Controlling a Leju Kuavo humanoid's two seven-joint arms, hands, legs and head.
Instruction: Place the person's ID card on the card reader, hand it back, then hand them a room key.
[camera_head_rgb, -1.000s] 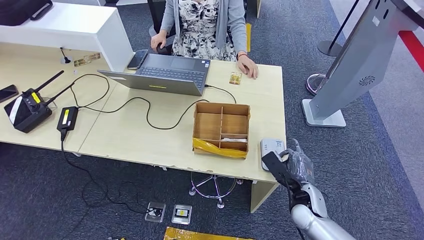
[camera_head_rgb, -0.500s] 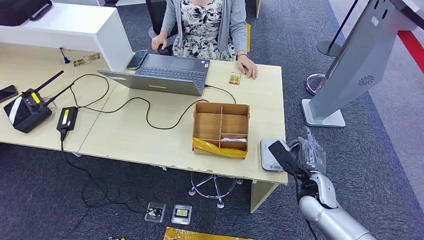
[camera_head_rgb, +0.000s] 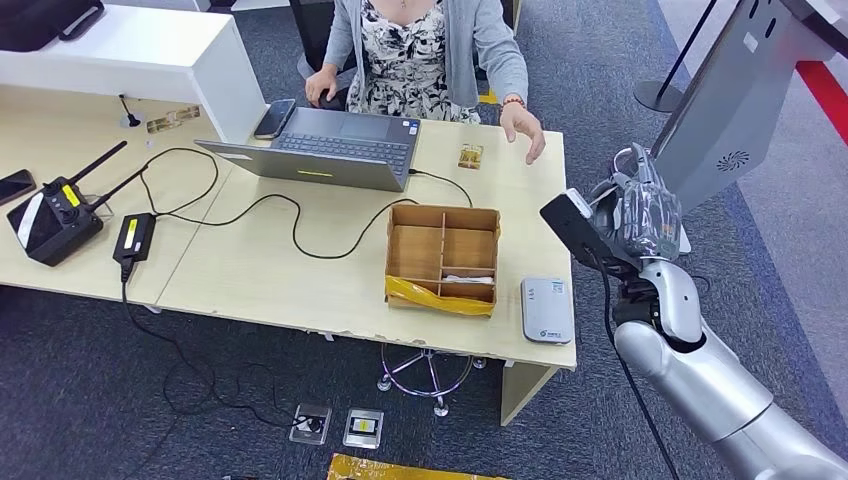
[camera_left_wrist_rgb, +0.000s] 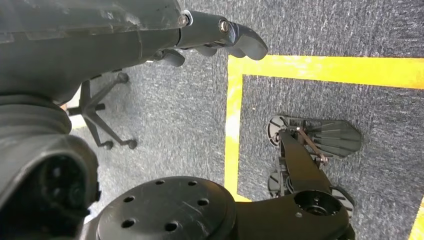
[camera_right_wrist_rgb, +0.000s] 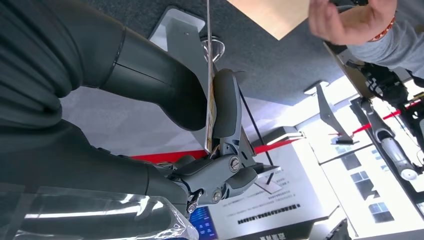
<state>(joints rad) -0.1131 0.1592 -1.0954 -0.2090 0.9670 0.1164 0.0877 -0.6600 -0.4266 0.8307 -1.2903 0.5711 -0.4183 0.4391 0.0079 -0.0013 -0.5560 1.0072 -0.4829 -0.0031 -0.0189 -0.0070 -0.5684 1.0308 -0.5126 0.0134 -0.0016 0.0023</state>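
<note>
Right robot hand (camera_head_rgb: 640, 215) now raised well above the counter (camera_head_rgb: 300, 270), off its right edge, level with the far end of the divided wooden box (camera_head_rgb: 443, 258). One second ago low beside the card reader (camera_head_rgb: 546, 309), at the near right corner; half a second ago lifting clear of it. Reader now bare, nothing lying on it.

ID card (camera_right_wrist_rgb: 208, 75) pinched edge-on between thumb and a finger of the right robot hand, plain in the right wrist view as a thin blade standing out past the fingertips. In the head view the card itself too thin to make out against the hand.

Person's hand (camera_head_rgb: 525, 128) also changed: resting flat on the counter near the small yellow item (camera_head_rgb: 470, 156) a second ago, now lifted off the surface with fingers loosely apart, turned toward the robot side. Same hand seen in the right wrist view beyond the card tip, well apart from it.

Reading of this: scan step apparently finished, hand-back under way. Gap between card and person's hand not yet closed; more reach forward and inward needed before release.

Left robot hand (camera_left_wrist_rgb: 200, 35) hanging low over grey carpet with a yellow floor line (camera_left_wrist_rgb: 320, 70); fingers extended, nothing in them.

Room key not identified with certainty; a pale flat item lying in the near compartment of the box, possibly the key stock. Key step not yet begun.
</note>
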